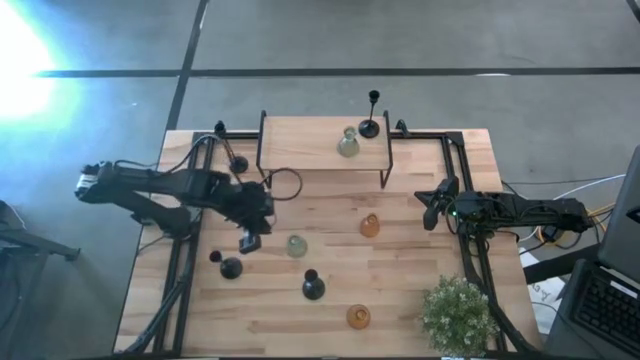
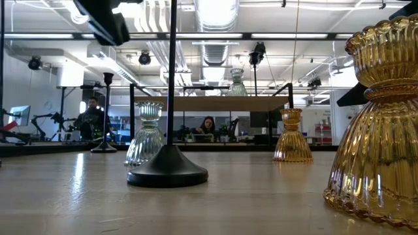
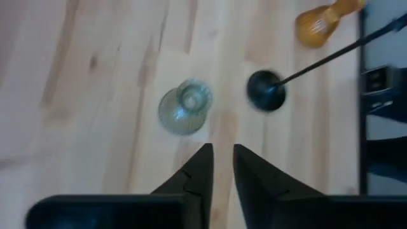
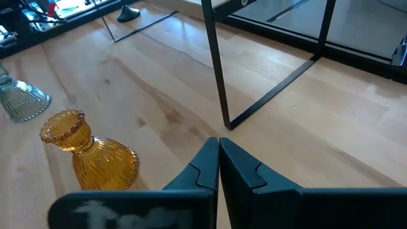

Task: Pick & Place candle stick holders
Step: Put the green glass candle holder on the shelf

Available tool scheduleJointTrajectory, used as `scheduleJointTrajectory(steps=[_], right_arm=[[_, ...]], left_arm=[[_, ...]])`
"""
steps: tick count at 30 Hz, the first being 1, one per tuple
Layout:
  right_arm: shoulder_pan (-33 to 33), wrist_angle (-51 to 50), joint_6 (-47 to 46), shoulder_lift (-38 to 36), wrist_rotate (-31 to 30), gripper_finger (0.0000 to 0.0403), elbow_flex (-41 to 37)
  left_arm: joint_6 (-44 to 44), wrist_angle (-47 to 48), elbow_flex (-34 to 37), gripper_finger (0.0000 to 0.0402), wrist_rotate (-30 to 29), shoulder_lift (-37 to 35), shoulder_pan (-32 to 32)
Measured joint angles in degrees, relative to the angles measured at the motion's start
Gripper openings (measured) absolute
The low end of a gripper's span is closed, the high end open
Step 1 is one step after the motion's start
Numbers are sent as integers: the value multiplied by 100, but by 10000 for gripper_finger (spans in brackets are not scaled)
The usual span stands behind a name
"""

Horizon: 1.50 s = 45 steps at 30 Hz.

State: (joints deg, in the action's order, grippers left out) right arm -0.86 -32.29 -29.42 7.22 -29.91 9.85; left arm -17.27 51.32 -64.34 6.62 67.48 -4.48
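Left pincer (image 3: 221,166) hangs slightly parted, empty, just short of a green holder (image 3: 184,108); a black holder (image 3: 266,90) stands beside. Right pincer (image 4: 218,160) shut, empty.

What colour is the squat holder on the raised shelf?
Pale green glass holder, clearest in the high view.

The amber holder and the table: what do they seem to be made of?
The amber holder looks like ribbed glass, glossy and see-through, with a beaded rim. The table looks like pale wood in joined strips with visible grain, smooth and slightly shiny; a laminate cannot be ruled out.
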Motion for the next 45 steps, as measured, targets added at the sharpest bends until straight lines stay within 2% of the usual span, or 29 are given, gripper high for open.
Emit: scheduleJointTrajectory(steps=[10,20,45], right_arm=[[0,0,1,0,0,8,0],[0,-1,1,0,0,8,0],[0,-2,1,0,0,8,0]], left_arm=[[362,-42,-302,159,280,1003,350],[551,-81,-547,222,369,1700,481],[1132,-429,-540,227,784,2645,855]])
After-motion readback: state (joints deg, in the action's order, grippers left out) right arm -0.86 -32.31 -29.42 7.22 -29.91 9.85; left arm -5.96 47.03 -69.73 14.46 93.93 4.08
